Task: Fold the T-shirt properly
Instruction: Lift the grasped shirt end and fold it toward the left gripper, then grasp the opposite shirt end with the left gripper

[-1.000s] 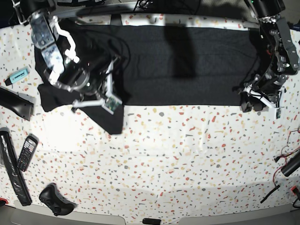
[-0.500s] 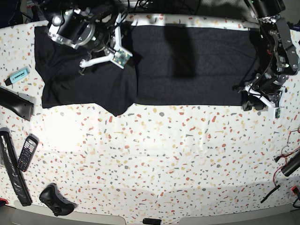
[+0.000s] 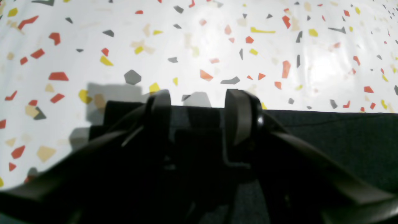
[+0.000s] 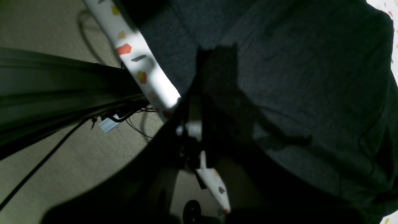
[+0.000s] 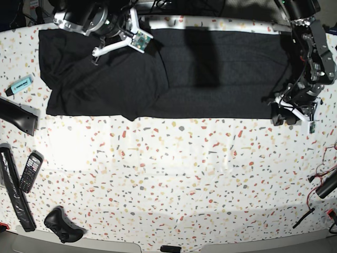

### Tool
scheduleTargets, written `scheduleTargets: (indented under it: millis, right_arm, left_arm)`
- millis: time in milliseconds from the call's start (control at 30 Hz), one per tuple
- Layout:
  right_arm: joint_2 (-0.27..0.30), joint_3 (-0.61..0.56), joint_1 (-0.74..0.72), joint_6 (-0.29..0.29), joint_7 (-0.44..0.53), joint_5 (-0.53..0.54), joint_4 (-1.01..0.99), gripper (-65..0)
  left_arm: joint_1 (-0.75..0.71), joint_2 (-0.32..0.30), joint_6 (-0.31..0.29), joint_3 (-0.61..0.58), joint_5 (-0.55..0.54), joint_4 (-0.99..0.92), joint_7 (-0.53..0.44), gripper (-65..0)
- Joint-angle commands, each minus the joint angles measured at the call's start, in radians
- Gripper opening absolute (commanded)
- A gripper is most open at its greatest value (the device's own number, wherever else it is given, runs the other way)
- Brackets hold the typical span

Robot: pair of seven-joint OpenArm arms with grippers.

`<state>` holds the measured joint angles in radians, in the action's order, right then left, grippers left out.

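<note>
The black T-shirt (image 5: 210, 74) lies spread along the far side of the speckled table (image 5: 184, 174), plain side up. My right gripper (image 5: 116, 45) is near the shirt's far-left edge. In the right wrist view its fingers (image 4: 214, 59) are a dark, shut silhouette over the T-shirt (image 4: 295, 77), with creases running toward them. My left gripper (image 5: 283, 118) rests at the shirt's front right corner. The left wrist view shows this gripper (image 3: 199, 109) open. Its two fingertips (image 3: 239, 115) stand apart over the T-shirt (image 3: 326, 140) hem, pinching nothing.
On the left lie a light blue marker (image 5: 18, 86), a black phone (image 5: 30, 171), a game controller (image 5: 63, 225) and long black bars (image 5: 13, 195). Cables (image 5: 321, 184) lie at the right. The table's far rim (image 4: 149, 77) drops to the floor beside my right gripper.
My right gripper has travelled from the shirt's front left up to the far edge, drawing cloth with it. The flap that hung toward the front is pulled in. The left arm is still.
</note>
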<state>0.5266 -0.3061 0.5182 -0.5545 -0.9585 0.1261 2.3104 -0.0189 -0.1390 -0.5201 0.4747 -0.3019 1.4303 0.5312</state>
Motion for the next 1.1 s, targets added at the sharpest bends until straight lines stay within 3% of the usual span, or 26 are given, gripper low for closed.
scheduleTargets:
  millis: [0,200,300,367,600,733,900,967,1067]
  right_arm:
    - [0.008,0.005,0.000,-0.007,0.020,0.008,0.022,-65.0]
    - [0.008,0.005,-0.001,-0.007,0.011,0.098,0.022,-65.0]
    - [0.008,0.005,-0.003,-0.007,0.010,0.114,0.022,-53.2]
    - [0.008,0.005,-0.009,-0.007,0.009,0.113,0.022,-48.8]
    - [0.008,0.006,-0.085,-0.004,0.028,0.113,0.022,-48.5]
    - [0.008,0.042,-0.137,0.024,0.053,0.113,0.021,-48.5]
    - [0.008,0.175,-0.140,0.032,0.058,0.121,0.013,-48.5]
    - [0.008,0.235,-0.140,0.032,0.061,0.154,-0.005,-48.5]
    - [0.008,0.311,-0.140,0.031,0.060,0.243,-0.039,-48.5]
  left_arm:
    - [0.016,-0.011,-0.003,0.001,-0.013,0.019,-0.023,-38.0]
    - [0.016,-0.011,-0.003,0.001,-0.013,0.019,-0.023,-38.0]
    - [0.016,-0.011,-0.003,0.001,-0.013,0.019,-0.023,-38.0]
    - [0.016,-0.011,-0.003,0.001,-0.013,0.019,-0.023,-38.0]
    - [0.016,-0.021,-0.001,0.001,-0.054,0.019,0.022,-38.0]
    - [0.016,-0.077,-0.001,0.002,-0.146,0.019,0.086,-38.0]
    - [-0.019,-0.195,-0.001,0.004,-0.248,0.019,0.134,-38.0]
    - [-0.053,-0.240,-0.002,0.004,-0.318,0.019,0.134,-38.0]
    - [-0.100,-0.282,-0.003,0.004,-0.331,0.019,0.147,-37.9]
